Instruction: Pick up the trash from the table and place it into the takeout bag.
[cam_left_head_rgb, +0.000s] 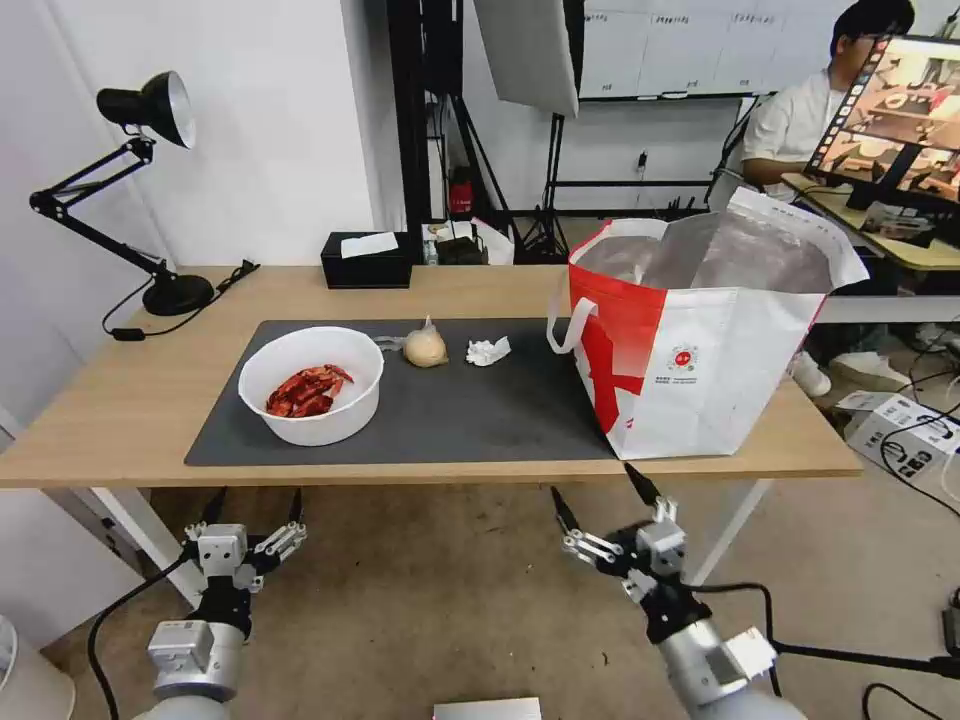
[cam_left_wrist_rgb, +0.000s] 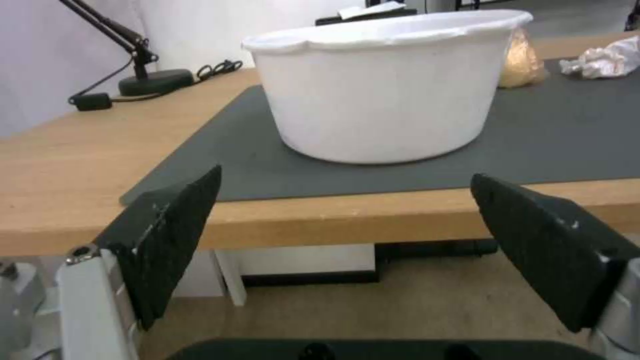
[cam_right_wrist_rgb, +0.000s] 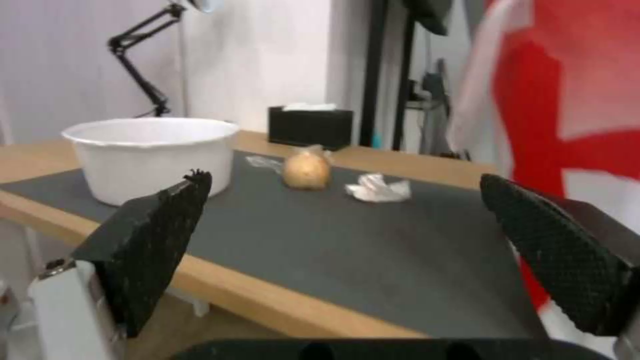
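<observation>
On the dark mat (cam_left_head_rgb: 480, 415) of the table (cam_left_head_rgb: 120, 410) stands a white bowl (cam_left_head_rgb: 312, 385) (cam_left_wrist_rgb: 387, 90) (cam_right_wrist_rgb: 150, 150) with red crayfish shells. To its right lie a knotted beige-filled plastic bag (cam_left_head_rgb: 425, 347) (cam_left_wrist_rgb: 521, 62) (cam_right_wrist_rgb: 306, 169) and a crumpled tissue (cam_left_head_rgb: 488, 351) (cam_left_wrist_rgb: 603, 60) (cam_right_wrist_rgb: 378, 189). The takeout bag (cam_left_head_rgb: 700, 350) (cam_right_wrist_rgb: 573, 100) stands open at the mat's right end. Both grippers are in front of the table's front edge, empty. My left gripper (cam_left_head_rgb: 256, 505) (cam_left_wrist_rgb: 345, 176) is open facing the bowl. My right gripper (cam_left_head_rgb: 595, 485) (cam_right_wrist_rgb: 343, 177) is open, near the left end of the bag.
A black tissue box (cam_left_head_rgb: 366, 260) sits at the table's back edge and a black desk lamp (cam_left_head_rgb: 150, 200) at its back left. A desk with a monitor (cam_left_head_rgb: 900, 130) stands behind the bag. Cables and a box (cam_left_head_rgb: 900, 420) lie on the floor at right.
</observation>
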